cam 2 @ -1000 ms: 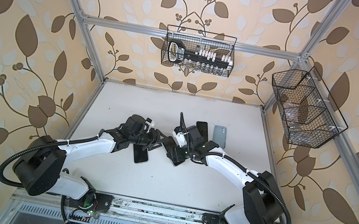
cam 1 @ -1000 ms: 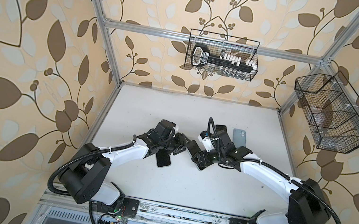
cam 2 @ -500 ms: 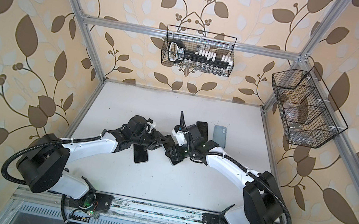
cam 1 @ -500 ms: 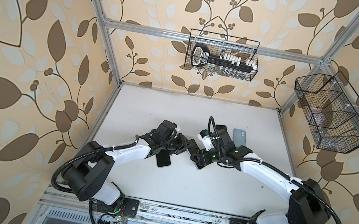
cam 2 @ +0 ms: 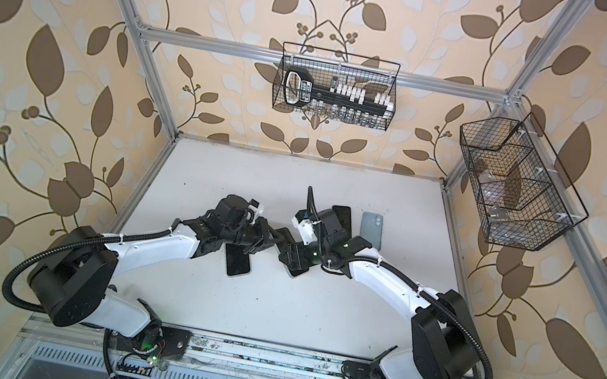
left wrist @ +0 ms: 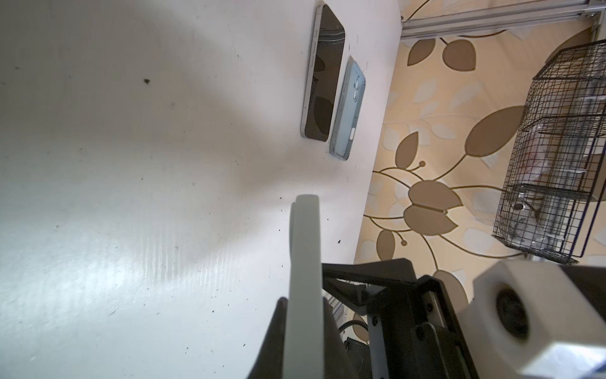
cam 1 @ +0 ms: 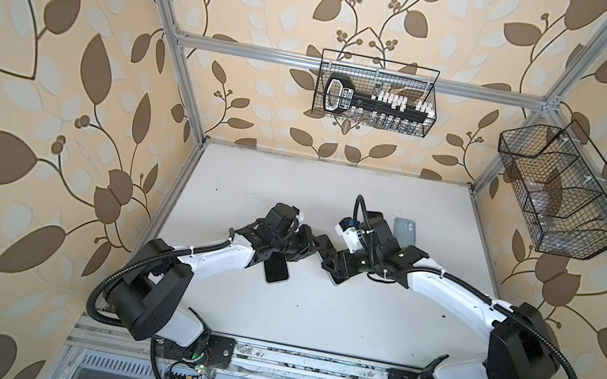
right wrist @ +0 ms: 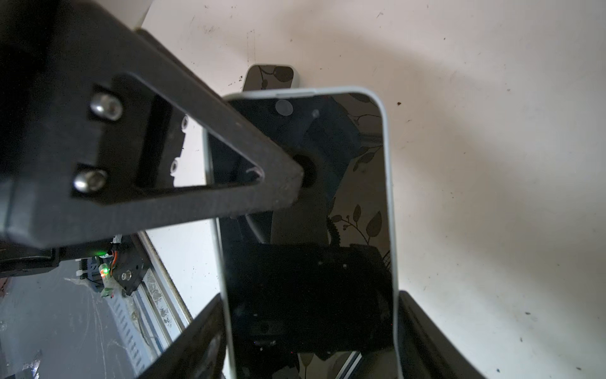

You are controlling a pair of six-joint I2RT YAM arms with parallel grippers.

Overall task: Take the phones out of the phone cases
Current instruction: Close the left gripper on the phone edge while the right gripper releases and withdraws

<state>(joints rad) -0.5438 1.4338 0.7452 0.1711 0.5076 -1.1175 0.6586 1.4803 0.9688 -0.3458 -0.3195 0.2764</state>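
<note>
On your white tabletop (cam 1: 311,327) the two arms meet in the middle. Your right tool (right wrist: 311,331) stands spread wide, clamping the phone (right wrist: 295,279) by its long sides, screen toward that wrist camera, with the pale phone case (right wrist: 389,197) rimming it. Your left tool (left wrist: 303,315) is pressed together through the thickness of that phone's free end, one finger (right wrist: 278,190) flat on the glass. A spare dark phone (cam 1: 276,272) lies beneath the left tool's wrist, and a blue-grey case (cam 1: 404,230) sits just beyond the right tool.
</note>
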